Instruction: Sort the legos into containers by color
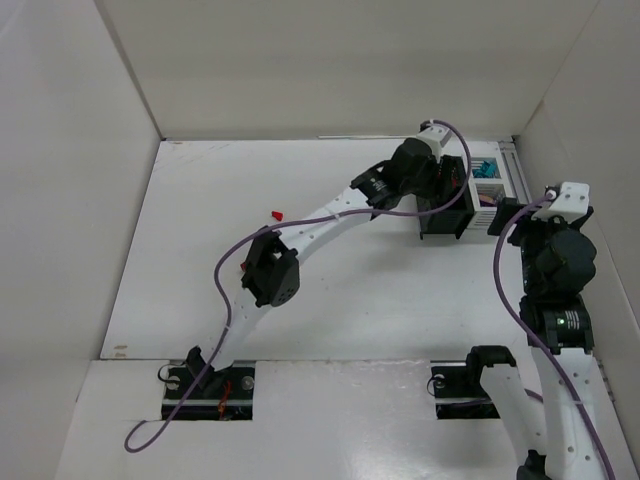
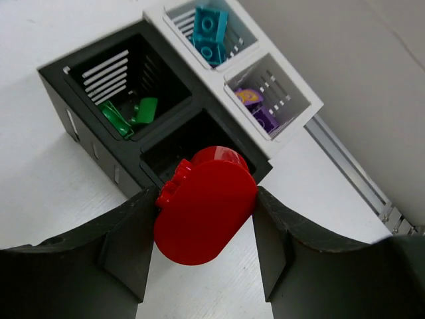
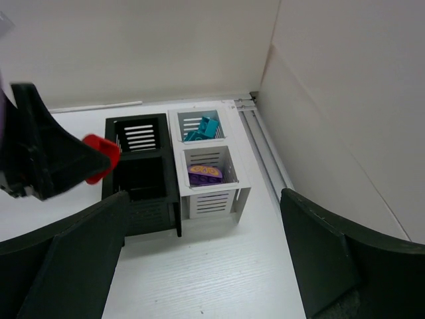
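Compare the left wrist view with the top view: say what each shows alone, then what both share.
Left wrist only: a red piece clamped in the left jaws over a black bin, and green bricks in the other black bin. Top only: a loose red brick on the table, and the right arm. Both: the bin cluster and teal bricks.

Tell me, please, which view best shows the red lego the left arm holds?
Left wrist: the red lego sits large between the fingers. Right wrist catches only its edge; the top view hides it.
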Controlling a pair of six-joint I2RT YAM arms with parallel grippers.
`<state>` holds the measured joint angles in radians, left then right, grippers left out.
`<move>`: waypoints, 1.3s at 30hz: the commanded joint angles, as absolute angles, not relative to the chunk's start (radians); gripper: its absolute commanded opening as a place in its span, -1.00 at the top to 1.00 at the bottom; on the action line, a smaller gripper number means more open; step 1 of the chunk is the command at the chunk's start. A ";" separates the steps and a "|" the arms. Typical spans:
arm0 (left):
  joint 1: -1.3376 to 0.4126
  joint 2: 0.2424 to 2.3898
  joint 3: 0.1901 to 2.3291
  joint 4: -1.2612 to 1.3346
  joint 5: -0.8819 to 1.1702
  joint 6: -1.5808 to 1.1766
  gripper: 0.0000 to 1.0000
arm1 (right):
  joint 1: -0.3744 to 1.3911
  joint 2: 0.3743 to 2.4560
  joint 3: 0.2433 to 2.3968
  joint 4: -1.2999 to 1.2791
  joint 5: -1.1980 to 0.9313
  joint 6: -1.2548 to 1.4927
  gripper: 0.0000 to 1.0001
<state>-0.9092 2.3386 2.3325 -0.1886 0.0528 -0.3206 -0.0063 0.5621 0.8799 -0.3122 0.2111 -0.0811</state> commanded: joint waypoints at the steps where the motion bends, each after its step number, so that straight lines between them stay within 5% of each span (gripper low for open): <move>1: -0.914 2.333 2.355 -0.081 0.101 -0.350 0.40 | -0.009 0.546 0.897 -0.330 0.262 -0.061 -0.98; 11: -0.914 2.424 2.398 0.029 0.126 -0.425 0.43 | -0.009 0.546 0.888 -0.321 0.272 -0.071 -0.98; 17: -0.914 2.433 2.388 0.070 0.097 -0.445 0.28 | -0.009 0.555 0.888 -0.311 0.252 -0.080 -0.98; 25: -0.914 2.421 2.367 0.081 0.074 -0.413 -0.62 | -0.009 0.565 0.888 -0.311 0.252 -0.080 -0.98; 32: -0.914 2.300 2.283 0.061 0.037 -0.382 -0.99 | -0.009 0.565 0.888 -0.302 0.252 -0.100 -0.98; 39: -0.836 1.927 1.909 -0.025 -0.078 -0.405 -1.00 | -0.009 0.705 0.914 -0.232 -0.021 -0.231 -0.98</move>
